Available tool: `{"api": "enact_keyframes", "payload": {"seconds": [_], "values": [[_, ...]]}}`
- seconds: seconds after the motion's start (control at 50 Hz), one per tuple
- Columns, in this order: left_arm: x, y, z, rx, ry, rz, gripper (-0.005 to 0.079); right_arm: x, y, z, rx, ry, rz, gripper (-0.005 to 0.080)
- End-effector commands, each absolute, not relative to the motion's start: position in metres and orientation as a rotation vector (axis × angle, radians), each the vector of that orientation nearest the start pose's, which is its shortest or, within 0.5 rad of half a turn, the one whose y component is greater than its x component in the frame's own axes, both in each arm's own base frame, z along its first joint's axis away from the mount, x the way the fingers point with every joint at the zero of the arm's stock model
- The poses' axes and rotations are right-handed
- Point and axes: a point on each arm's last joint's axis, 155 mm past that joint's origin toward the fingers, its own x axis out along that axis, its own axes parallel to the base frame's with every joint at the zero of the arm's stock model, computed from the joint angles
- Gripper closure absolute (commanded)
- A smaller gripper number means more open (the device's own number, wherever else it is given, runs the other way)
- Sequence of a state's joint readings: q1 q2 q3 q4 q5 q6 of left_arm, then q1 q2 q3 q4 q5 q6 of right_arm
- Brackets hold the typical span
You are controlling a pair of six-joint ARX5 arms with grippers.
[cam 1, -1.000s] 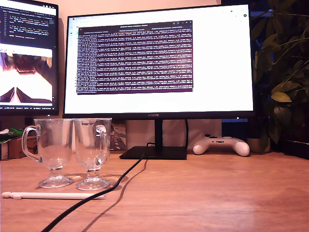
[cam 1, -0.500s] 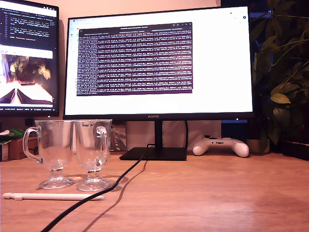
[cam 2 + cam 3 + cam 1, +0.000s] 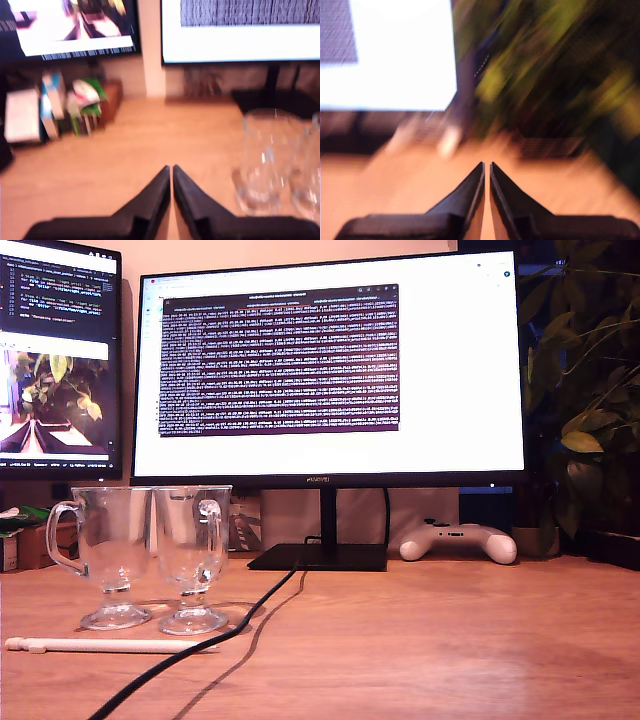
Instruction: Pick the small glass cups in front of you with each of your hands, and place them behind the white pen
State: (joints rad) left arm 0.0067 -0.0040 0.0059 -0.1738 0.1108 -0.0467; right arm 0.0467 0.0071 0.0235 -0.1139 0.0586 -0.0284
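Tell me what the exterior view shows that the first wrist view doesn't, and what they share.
Only the exterior view shows the white pen lying in front of the cups, the black cable crossing the desk, the white game controller and the leafy plant. Neither arm appears there.

Only the first wrist view shows my first gripper, jaws closed and empty, plus blurred boxes and packets under the side monitor.

Both show the two glass cups standing together, the wooden desk and the two monitors.

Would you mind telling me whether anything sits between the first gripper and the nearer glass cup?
Nothing visible does. In the first wrist view only bare desk separates my first gripper, jaws together, from the nearer glass cup.
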Motion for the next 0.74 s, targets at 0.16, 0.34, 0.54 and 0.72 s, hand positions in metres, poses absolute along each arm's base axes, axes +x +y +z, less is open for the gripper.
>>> {"api": "enact_keyframes", "payload": {"seconds": [0.16, 0.34, 0.54, 0.72], "values": [[0.2462, -0.0195, 0.103, -0.065, 0.223, -0.101, 0.0761, 0.2486, -0.0003, 0.1236, -0.044, 0.168, -0.016, 0.0764], [0.2462, -0.0195, 0.103, -0.065, 0.223, -0.101, 0.0761, 0.2488, -0.0003, 0.1247, -0.043, 0.163, -0.017, 0.0764], [0.2462, -0.0194, 0.103, -0.065, 0.223, -0.101, 0.0761, 0.2488, -0.0003, 0.1247, -0.043, 0.163, -0.017, 0.0764], [0.2462, -0.0195, 0.103, -0.065, 0.223, -0.101, 0.0761, 0.2488, -0.0003, 0.1247, -0.043, 0.163, -0.017, 0.0764]]}}
